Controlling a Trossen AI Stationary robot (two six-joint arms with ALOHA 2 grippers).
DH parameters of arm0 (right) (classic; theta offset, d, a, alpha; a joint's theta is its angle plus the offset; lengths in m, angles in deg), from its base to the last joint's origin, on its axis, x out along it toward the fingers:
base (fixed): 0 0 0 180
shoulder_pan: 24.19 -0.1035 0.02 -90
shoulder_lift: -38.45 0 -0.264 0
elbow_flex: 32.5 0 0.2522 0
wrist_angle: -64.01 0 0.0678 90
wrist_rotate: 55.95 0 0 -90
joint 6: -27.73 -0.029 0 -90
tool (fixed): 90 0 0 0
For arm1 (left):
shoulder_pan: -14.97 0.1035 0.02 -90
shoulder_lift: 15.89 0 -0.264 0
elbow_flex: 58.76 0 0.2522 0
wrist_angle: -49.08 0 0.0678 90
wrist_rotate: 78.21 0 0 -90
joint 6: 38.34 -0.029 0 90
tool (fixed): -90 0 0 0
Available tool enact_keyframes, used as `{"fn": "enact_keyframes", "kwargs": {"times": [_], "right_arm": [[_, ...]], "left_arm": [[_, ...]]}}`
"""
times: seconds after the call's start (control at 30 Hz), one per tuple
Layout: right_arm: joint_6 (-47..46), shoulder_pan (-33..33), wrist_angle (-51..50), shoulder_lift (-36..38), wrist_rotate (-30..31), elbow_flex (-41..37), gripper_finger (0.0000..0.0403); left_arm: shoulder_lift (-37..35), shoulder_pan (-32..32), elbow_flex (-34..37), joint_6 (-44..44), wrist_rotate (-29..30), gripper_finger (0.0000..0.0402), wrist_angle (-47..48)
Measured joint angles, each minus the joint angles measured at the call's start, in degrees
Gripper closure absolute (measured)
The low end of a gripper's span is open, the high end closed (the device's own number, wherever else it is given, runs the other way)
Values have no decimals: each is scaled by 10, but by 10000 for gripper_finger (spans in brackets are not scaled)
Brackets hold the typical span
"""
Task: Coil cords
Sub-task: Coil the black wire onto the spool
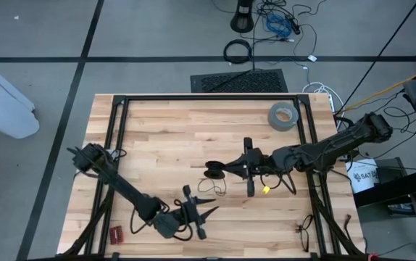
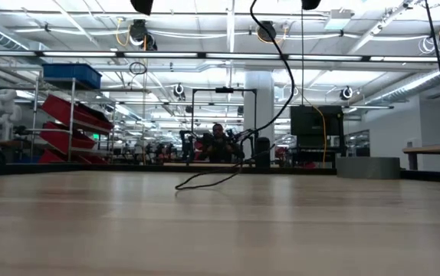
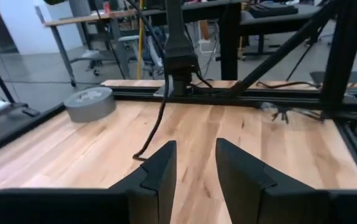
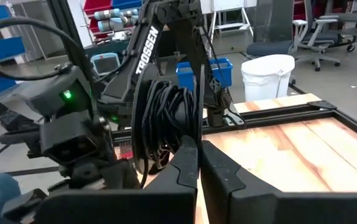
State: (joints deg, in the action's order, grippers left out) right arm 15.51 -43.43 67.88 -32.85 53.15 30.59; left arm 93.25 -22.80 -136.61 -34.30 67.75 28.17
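On the wooden counter (image 1: 164,138), the right claw (image 1: 230,168) is at the middle, fingers together, clamped on the coiled cords (image 1: 214,171). Near the front edge, the left claw (image 1: 206,214) stands apart, holding nothing.

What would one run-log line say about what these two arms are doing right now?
right pincer: shut on coiled thin black cord at table middle | left pincer: open, empty, near front edge | grey tape roll: untouched
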Motion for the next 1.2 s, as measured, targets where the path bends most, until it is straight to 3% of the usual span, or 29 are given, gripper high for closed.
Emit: {"fn": "enact_keyframes", "kwargs": {"times": [0.2, 0.4, 0.73, 0.9, 1.2], "right_arm": [[6, -8, -13, 12, 0, 0, 403], [16, -12, -13, 32, 2, 0, 403], [45, -15, -12, 52, 3, 0, 403], [48, -15, -12, 53, 3, 0, 403], [48, -15, -12, 53, 3, 0, 403]], "left_arm": [[-18, -6, 0, -44, 27, 283, -22], [-22, 4, 2, -35, -30, 283, -42], [-22, 24, 27, -104, -36, 283, -109], [-22, 51, 27, -106, -91, 283, -111], [-22, 78, 27, -123, -140, 283, -108]]}}
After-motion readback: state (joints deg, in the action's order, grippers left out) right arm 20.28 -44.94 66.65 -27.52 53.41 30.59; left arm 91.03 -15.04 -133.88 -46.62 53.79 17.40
